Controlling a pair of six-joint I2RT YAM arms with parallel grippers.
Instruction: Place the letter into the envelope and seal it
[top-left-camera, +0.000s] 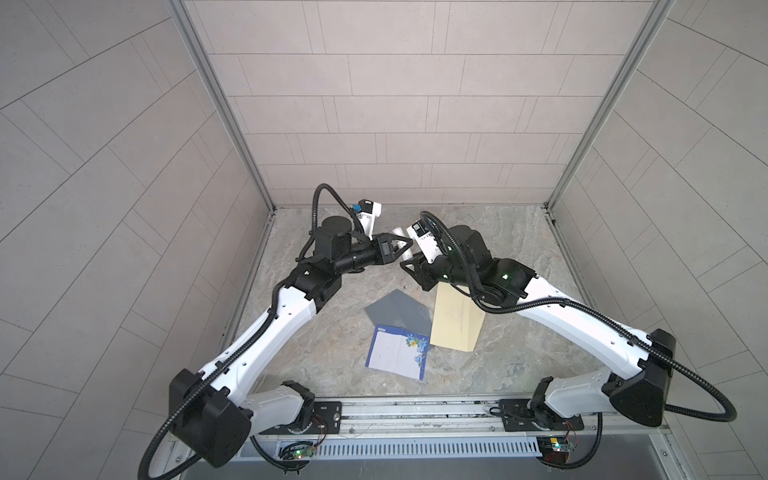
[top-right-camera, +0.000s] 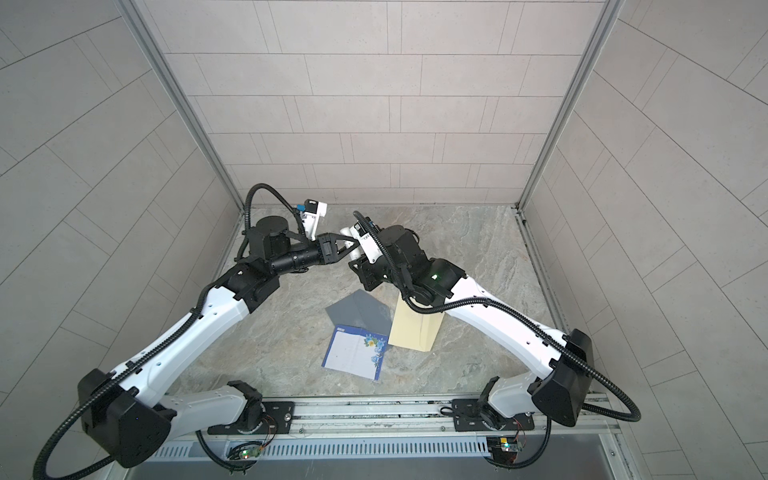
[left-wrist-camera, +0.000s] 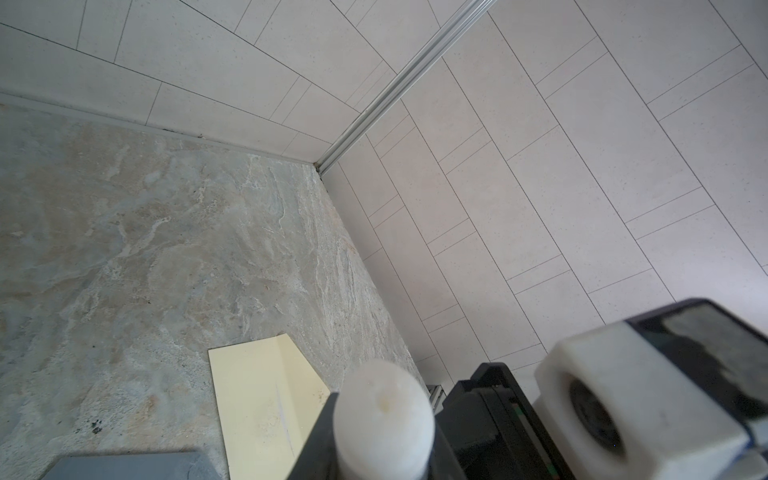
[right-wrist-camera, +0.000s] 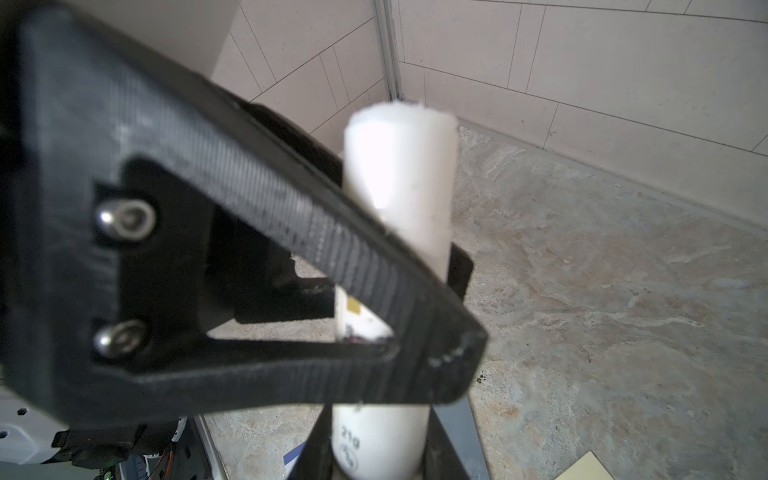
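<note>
Nearest me, the letter (top-left-camera: 397, 353) lies flat on the table (top-left-camera: 519, 249) at front centre. Its long axis runs roughly left to right, slightly skewed, and the flowered edge points right toward the envelope (top-left-camera: 451, 320). No gripper touches it.

Just beyond the letter is a grey sheet (top-left-camera: 395, 309), turned corner-on to me, with its near corner at the letter's far edge.

The cream envelope lies flat to the right of both. Its long axis runs near to far, leaning a little right as it goes back. The far end is hidden under the right arm. The flap stands folded open along the right-hand long edge, so the mouth faces right. The letter is outside it.

Further back, above the table, both arms meet on a white glue stick (right-wrist-camera: 399, 174). The right gripper (right-wrist-camera: 380, 440) has its fingers closed on the printed lower body. The stick's long axis runs straight out of that gripper, and its free end points toward the far left corner. The left gripper (top-left-camera: 405, 248) comes in from the left and clamps across the stick, crosswise to its length.
</note>
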